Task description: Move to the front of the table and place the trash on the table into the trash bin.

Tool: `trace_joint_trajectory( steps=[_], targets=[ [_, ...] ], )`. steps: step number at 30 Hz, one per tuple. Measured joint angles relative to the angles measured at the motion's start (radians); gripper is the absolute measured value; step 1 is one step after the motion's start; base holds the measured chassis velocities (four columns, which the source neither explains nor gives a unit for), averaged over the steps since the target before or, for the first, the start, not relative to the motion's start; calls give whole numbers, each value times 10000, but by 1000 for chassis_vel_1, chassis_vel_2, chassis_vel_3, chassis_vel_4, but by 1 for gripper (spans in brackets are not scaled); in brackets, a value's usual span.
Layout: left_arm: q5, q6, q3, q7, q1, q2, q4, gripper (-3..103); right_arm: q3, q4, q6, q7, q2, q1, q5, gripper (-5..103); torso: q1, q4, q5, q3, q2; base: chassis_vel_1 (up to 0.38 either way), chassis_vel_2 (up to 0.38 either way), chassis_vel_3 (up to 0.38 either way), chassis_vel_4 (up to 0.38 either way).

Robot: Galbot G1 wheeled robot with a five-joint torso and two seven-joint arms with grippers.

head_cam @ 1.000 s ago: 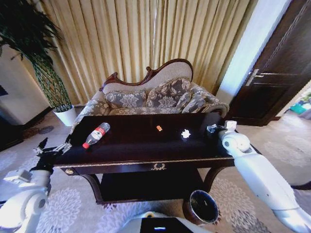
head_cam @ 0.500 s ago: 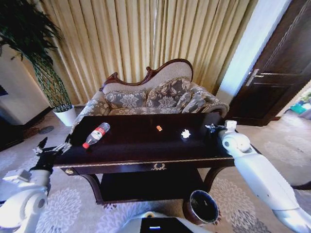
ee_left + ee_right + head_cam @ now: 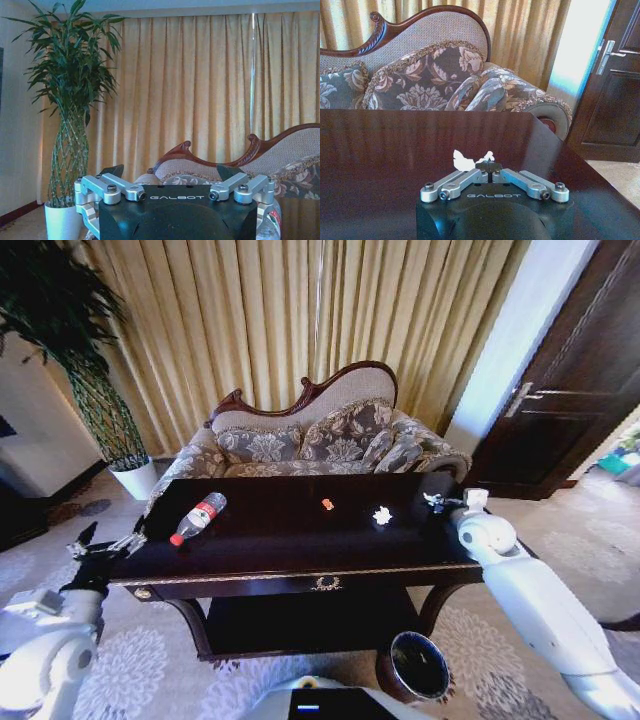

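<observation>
The dark glossy table [image 3: 270, 540] stands right in front of me. On it lie a clear bottle [image 3: 197, 518] with a red label near the left end, a tiny orange scrap [image 3: 326, 504] in the middle, and a white paper wad [image 3: 382, 514] to its right. My right gripper [image 3: 437, 502] hovers over the table's right end, shut on a white paper scrap, a short way from the wad [image 3: 462, 160]; its fingertips meet in the right wrist view [image 3: 490, 166]. My left gripper [image 3: 105, 545] hangs open off the table's left corner, open too in its wrist view [image 3: 170, 172]. The trash bin [image 3: 420, 665] stands on the carpet, front right.
A patterned sofa [image 3: 320, 440] sits directly behind the table, with gold curtains beyond. A tall plant in a white pot [image 3: 135, 478] stands at the back left. A dark door [image 3: 580, 390] is at the right. Patterned carpet surrounds the table legs.
My right gripper has closed over the table's right end. The left arm and the trash have stayed put.
</observation>
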Motion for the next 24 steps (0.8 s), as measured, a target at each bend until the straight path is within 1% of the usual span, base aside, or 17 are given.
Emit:
trace_joint_trajectory(
  steps=[24],
  targets=[
    [-12,0,-30,-2,2,33,-19,100,64,37,21,-191,65,-69,26,0,1,0,0,0,0,0,0,0,0]
  ],
)
